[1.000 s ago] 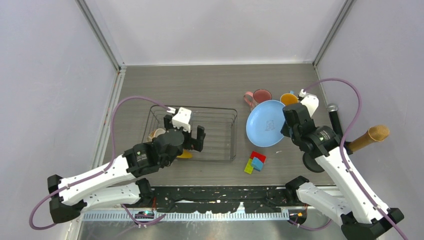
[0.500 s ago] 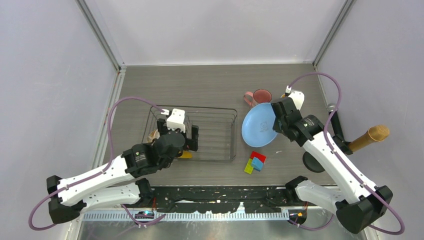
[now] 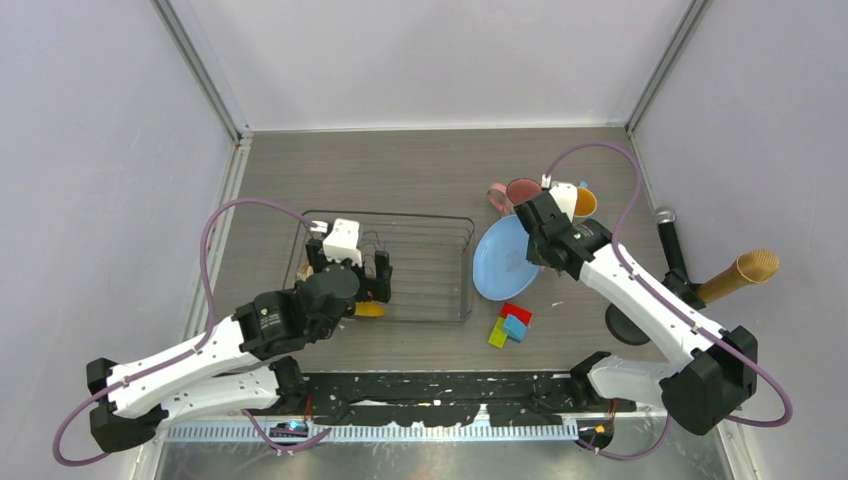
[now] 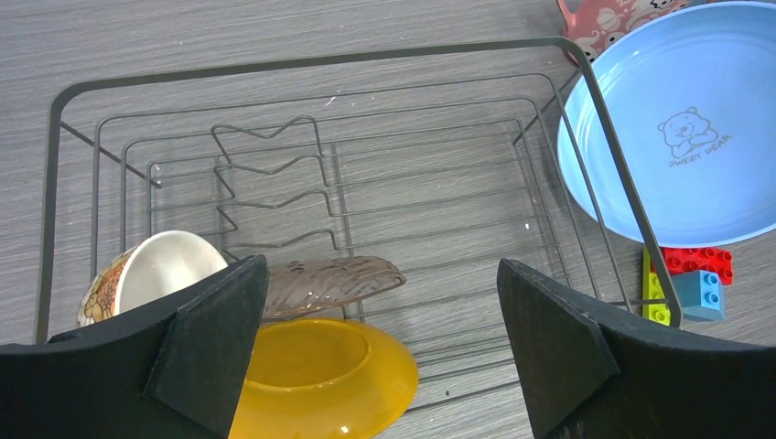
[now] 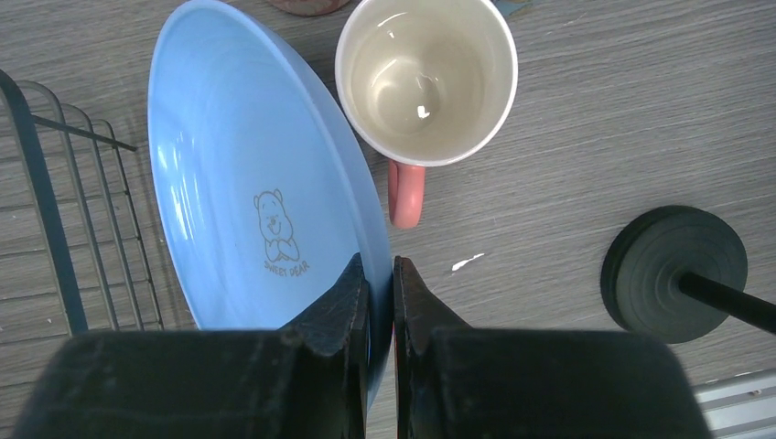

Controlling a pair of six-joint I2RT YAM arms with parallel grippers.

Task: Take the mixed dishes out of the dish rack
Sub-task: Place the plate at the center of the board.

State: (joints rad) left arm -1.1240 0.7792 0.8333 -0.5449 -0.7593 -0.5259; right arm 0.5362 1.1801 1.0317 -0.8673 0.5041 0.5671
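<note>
Hanging the left gripper (image 4: 380,320), wide open and empty, over the dish rack's (image 4: 311,59) near left corner, above the yellow plate (image 4: 320,375) and cream bowl (image 4: 156,274): probably hard, slick, breakable, best pinched by the rim. Farther right, pinching the tilted blue plate's (image 5: 238,165) rim in the right gripper (image 5: 380,274), just beside the rack.

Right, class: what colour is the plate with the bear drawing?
Light blue plate, clearest in the right wrist view.

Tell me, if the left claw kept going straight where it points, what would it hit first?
Most likely the yellow dish in the dish rack, lying right ahead of the open left gripper, though depth is unclear.
</note>
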